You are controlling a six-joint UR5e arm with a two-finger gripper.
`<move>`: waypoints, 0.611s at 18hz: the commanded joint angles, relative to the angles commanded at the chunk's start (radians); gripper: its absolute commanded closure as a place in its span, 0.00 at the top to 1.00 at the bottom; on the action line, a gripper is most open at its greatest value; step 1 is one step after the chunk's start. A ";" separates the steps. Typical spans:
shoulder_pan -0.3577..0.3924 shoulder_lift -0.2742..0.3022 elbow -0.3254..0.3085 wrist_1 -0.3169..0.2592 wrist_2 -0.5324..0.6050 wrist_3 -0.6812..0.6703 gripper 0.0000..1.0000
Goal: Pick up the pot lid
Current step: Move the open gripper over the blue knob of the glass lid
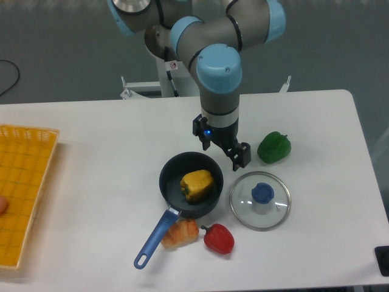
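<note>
Single fixed view, looking down on a white table (316, 121).

Arm (219, 91): the UR5e reaches in from the top edge, with its wrist pointing down over the middle of the table. A small blue light shows on the wrist housing.

Jaws: spread wide apart and holding nothing. Each of the two black fingers (241, 155) stands clear of the other. They hang over the far right rim of the pot, between the pot and the green pepper. From this angle I cannot tell how high they are above the table.

Pot lid (260, 210): round glass with a metal rim and a blue knob (262, 193) at its centre. It lies flat on the table just to the right of the pot and nearer the camera than the jaws. The rims look close, but I cannot tell if they touch. The jaws are not touching the lid.

Pot (170, 173): a dark saucepan whose blue handle (153, 240) runs toward the near left. It is uncovered, with a yellow pepper (197, 185) lying inside.

Other items:
- Green pepper (274, 147) lies on the table, beyond the lid and to the right of the jaws.
- Red pepper (219, 238) lies in front of the pot, just left of the lid's near edge.
- Croissant (180, 233) lies beside the red pepper, against the pot handle.
- Yellow basket (24, 182) sits at the left edge of the table, well apart from everything else.
</note>
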 joint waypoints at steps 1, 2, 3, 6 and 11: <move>0.005 -0.002 0.000 0.015 0.000 -0.009 1.00; 0.014 -0.005 -0.002 0.019 0.002 -0.017 1.00; 0.018 -0.009 -0.008 0.020 0.003 -0.020 1.00; 0.015 -0.023 -0.008 0.025 0.006 -0.019 1.00; 0.014 -0.077 0.008 0.087 0.008 -0.012 1.00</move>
